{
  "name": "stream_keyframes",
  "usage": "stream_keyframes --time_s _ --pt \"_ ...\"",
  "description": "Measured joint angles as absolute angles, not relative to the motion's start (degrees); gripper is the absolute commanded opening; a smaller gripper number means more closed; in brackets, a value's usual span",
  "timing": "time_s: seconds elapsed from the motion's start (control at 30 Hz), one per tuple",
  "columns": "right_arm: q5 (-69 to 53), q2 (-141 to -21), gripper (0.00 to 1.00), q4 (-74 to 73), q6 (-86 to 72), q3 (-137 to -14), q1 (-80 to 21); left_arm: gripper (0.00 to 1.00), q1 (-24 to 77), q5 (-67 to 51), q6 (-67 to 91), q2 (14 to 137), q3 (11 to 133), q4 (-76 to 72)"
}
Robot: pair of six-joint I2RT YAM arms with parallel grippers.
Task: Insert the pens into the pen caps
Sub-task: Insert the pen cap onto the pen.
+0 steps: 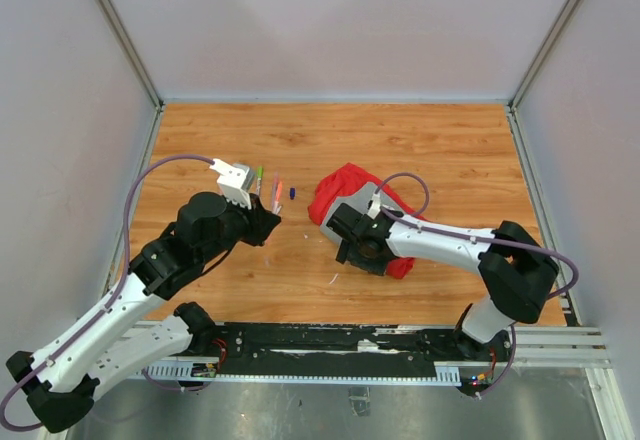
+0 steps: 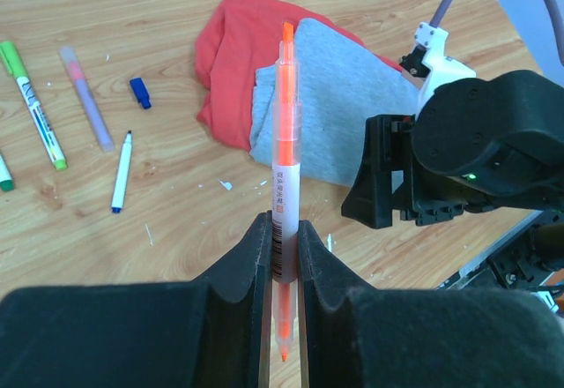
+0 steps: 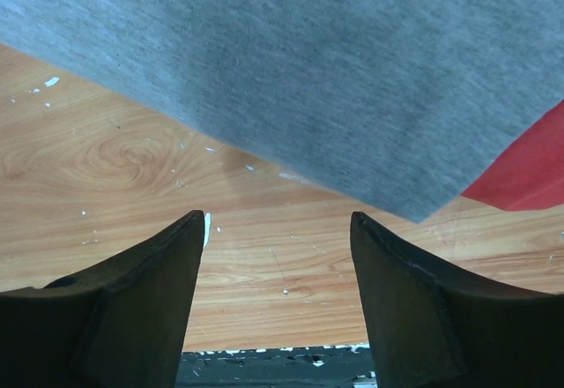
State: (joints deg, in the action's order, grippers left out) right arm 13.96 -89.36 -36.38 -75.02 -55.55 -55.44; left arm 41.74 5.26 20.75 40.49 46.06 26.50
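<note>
While the top view partly hides it, the left wrist view shows the left gripper (image 2: pixel 282 234) closed on an orange pen (image 2: pixel 285 132), whose long axis runs straight out from the jaws, tip toward the cloth (image 2: pixel 238 35). The right gripper (image 3: pixel 278 238) stands wide open and empty beside that cloth.

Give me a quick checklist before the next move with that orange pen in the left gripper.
1. Left gripper shut on orange pen: ok.
2. Pen's top tip uncapped: ok.
3. Right gripper holding a cap: not ok, open and empty.
4. Matching cap spotted: cannot tell; only a blue cap shows.
5. Cloth clear of right gripper: not ok, it lies just ahead.
</note>
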Motion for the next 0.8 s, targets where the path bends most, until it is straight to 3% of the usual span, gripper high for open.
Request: stream_keyframes --time_s 0.4,0.63,0.8 --pt "12.8 -94.9 0.59 -37.9 -75.2 -56.4 -53.1 0.0 41.7 5.3 20.6 39.9 46.1 26.7" --pt "11.9 -95.7 0.51 -38.5 -75.0 -56.9 -52.7 0.0 41.7 5.5 20.6 39.9 46.0 26.7" --pt "11.9 -96.0 0.39 -38.8 -74.8 -57.1 -52.6 0.01 41.7 5.5 20.6 39.9 45.9 26.7"
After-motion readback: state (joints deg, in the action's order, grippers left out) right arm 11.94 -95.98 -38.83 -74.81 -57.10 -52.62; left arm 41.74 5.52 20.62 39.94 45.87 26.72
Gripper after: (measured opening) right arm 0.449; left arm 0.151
